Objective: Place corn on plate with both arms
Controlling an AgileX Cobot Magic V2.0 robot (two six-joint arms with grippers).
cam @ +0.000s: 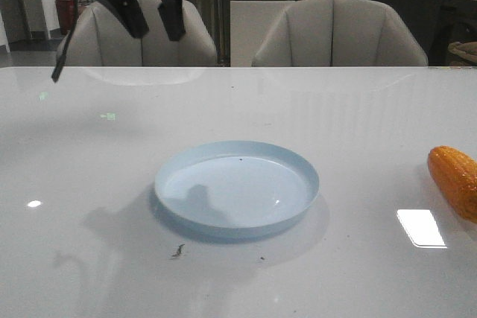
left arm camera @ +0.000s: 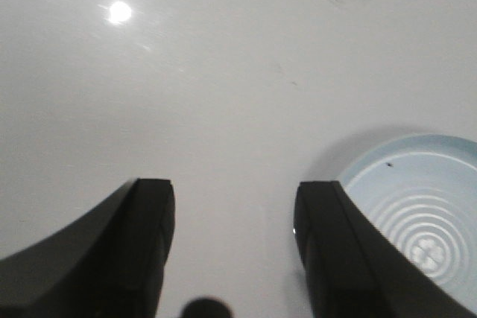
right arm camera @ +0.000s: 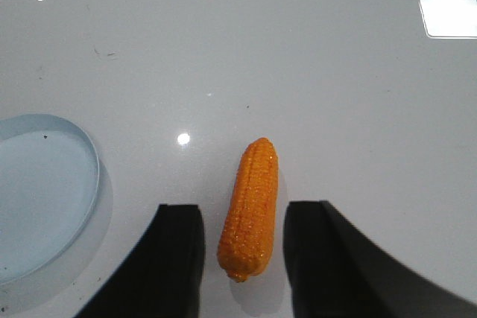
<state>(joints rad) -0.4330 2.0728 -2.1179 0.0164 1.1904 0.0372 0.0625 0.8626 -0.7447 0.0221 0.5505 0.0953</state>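
Pale blue and glossy, the plate (cam: 237, 188) sits near the middle of the white table (cam: 89, 154) with nothing in it; only reflections and a tiny dark speck show on its floor. The corn (cam: 455, 179) lies on the table well to the plate's right, cut off by the edge of the front view. In the right wrist view the corn (right arm camera: 250, 208) lies on the table far below the right gripper (right arm camera: 242, 258), whose part-open fingers only frame it without touching it; the plate (right arm camera: 45, 195) is off to one side, apart from the cob. The left gripper (left arm camera: 232, 247) is also part open, nothing between its fingers, with the plate's rim (left arm camera: 406, 143) well below its fingertips. In the front view the left gripper (cam: 155, 21) hangs high above the table's far left.
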